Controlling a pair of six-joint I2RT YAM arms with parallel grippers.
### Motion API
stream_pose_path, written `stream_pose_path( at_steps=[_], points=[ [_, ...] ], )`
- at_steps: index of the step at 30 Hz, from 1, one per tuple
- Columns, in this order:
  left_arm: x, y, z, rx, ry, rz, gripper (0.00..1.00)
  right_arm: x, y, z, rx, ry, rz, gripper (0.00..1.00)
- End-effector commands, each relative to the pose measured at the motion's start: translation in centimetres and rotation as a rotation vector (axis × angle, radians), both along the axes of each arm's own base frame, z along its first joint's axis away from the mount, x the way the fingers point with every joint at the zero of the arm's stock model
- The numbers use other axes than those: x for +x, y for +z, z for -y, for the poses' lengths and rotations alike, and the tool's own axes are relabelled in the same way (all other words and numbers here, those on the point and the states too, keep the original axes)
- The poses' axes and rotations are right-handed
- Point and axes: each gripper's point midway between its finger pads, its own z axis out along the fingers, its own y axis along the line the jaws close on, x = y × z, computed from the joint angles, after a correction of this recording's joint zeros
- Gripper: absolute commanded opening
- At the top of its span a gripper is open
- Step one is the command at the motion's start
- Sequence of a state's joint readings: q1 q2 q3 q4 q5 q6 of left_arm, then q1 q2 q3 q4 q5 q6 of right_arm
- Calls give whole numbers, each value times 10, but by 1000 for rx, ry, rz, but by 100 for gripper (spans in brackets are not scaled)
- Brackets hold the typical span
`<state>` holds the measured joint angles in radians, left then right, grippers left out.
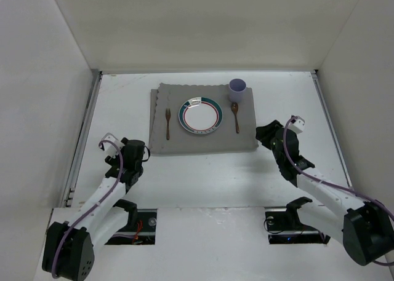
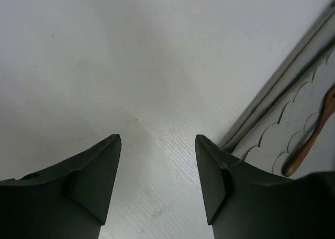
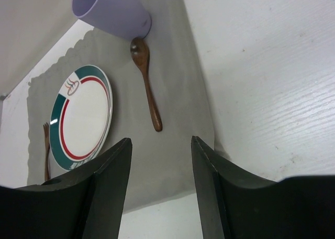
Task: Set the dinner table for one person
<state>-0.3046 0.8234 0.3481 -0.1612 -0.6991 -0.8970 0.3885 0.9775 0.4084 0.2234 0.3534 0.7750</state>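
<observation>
On the white dinner table (image 1: 203, 176) lies a grey mat (image 1: 203, 142). At its centre is a white plate (image 1: 199, 115) with a green and red rim. A wooden fork (image 1: 167, 123) lies left of the plate and a wooden spoon (image 1: 236, 117) lies right of it. A lilac cup (image 1: 237, 89) stands at the spoon's far end. My left gripper (image 1: 136, 150) hovers open beside the mat's near left corner, empty (image 2: 158, 139). My right gripper (image 1: 266, 134) hangs open at the mat's near right corner (image 3: 160, 139), facing the spoon (image 3: 146, 84), cup (image 3: 112, 11) and plate (image 3: 84, 116).
White walls enclose the table on three sides. Thin metal rails run along the left edge (image 1: 83, 139) and the right edge (image 1: 329, 127). In the left wrist view the mat's scalloped edge (image 2: 293, 118) and the fork handle (image 2: 309, 145) show at the right.
</observation>
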Motion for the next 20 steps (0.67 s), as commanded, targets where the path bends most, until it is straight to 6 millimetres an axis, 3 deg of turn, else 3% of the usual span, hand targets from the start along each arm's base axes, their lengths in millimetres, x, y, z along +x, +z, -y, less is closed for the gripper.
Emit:
stream_pose_path(
  at_steps=[1, 20],
  points=[
    [10, 5, 4, -29, 2, 33, 57, 8, 16, -3, 9, -10, 65, 55],
    [25, -11, 3, -60, 5, 6, 55, 8, 17, -10, -3, 18, 67, 56]
  ],
)
